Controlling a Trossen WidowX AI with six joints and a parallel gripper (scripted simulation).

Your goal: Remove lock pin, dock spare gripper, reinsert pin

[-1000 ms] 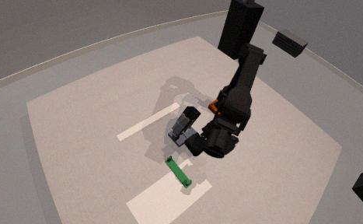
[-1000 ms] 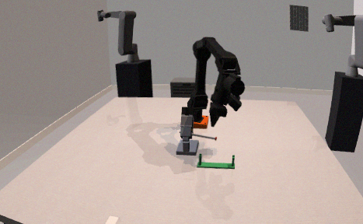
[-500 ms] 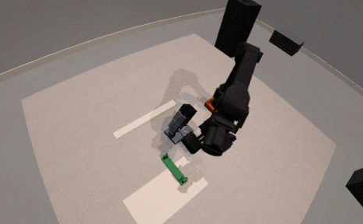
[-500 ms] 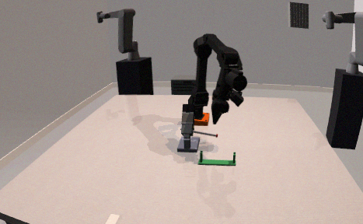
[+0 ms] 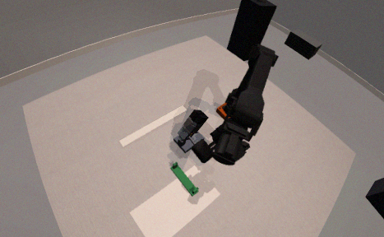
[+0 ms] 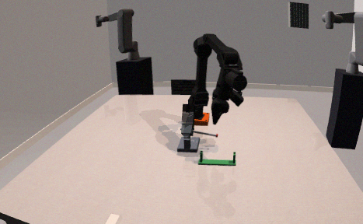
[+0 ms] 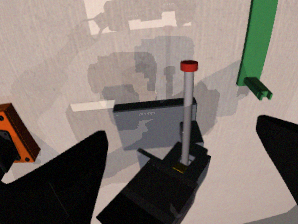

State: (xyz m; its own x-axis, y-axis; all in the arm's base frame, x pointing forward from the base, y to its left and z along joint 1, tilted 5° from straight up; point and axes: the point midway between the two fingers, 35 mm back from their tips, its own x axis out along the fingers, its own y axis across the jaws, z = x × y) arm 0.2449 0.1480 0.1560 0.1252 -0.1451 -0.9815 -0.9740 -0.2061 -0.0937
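My gripper (image 5: 224, 150) (image 6: 227, 110) (image 7: 184, 131) is spread wide, with nothing between the fingers. The lock pin (image 6: 205, 134) (image 7: 188, 110) juts from the upright assembly on the mount (image 5: 182, 145) (image 6: 188, 145) (image 7: 150, 127), its long axis running nearly level toward the right in the exterior view, with the red head (image 6: 217, 135) (image 7: 189, 66) at the outer end. I am above that head and a little to its right, so my next push, as I judge it, must go leftward along the shaft; coming straight down would only lever it sideways.

The wrist view shows the shaft reaching into a dark block, and I take that block for part of the spare gripper (image 5: 195, 123) (image 6: 188, 117) (image 7: 155, 192), seemingly docked already. There the pin appears framed by my fingers, yet the exterior view shows them standing clear above it. From the top I can't make the pin out at all, and one of my fingers reaches close to the assembly in that picture. A good length of shaft is exposed; how deep the far end sits, I can't tell.

The green rack (image 5: 184, 180) (image 6: 217, 162) (image 7: 260, 40) lies nearer the exterior camera, holding nothing. I reckon the remaining work is seating the pin, then backing off with fingers open. A crooked push could jam it.
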